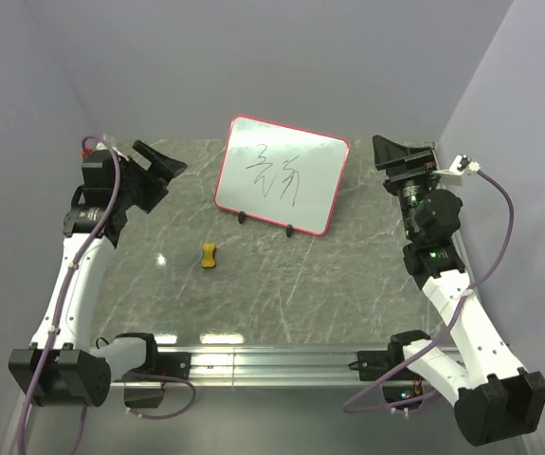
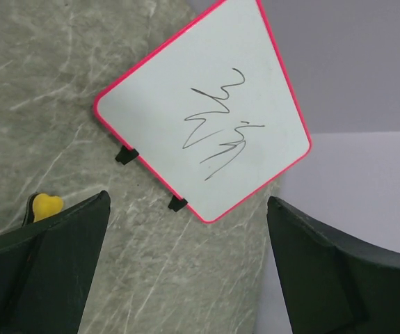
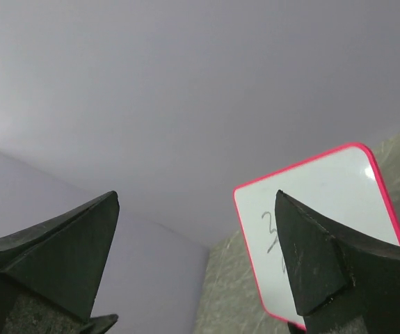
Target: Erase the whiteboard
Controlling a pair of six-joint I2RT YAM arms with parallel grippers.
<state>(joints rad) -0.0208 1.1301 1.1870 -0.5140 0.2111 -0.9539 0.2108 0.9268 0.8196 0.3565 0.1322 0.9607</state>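
Two arms rise from the near edge at 6 o'clock in the top view; the left reaches toward 10 o'clock and the right toward 2 o'clock. Just left of the centre of the table point(image 1: 348, 275) lies a small yellow block point(image 1: 209, 256), well apart from both claws. Beyond it, toward 12 o'clock, the board point(image 1: 281, 175) stands tilted back on two black feet point(image 1: 243, 217), with a dark scribble point(image 1: 277, 175) across its middle.

The left gripper point(image 1: 163, 169) hangs at 10 o'clock, released and empty, aimed at the board. The right gripper point(image 1: 400, 152) hangs at 2 o'clock, also spread wide and holding nothing.

The left wrist view takes in most of the board point(image 2: 206, 118), both feet point(image 2: 126, 155) and the full scribble, and the block point(image 2: 46, 206) peeks past the left finger at 8 o'clock. The right wrist view is mostly grey wall point(image 3: 186, 83). It shows only part of the board point(image 3: 318, 209) at 4 o'clock, half hidden behind one finger point(image 3: 325, 271), with a scrap of the scribble and no block.
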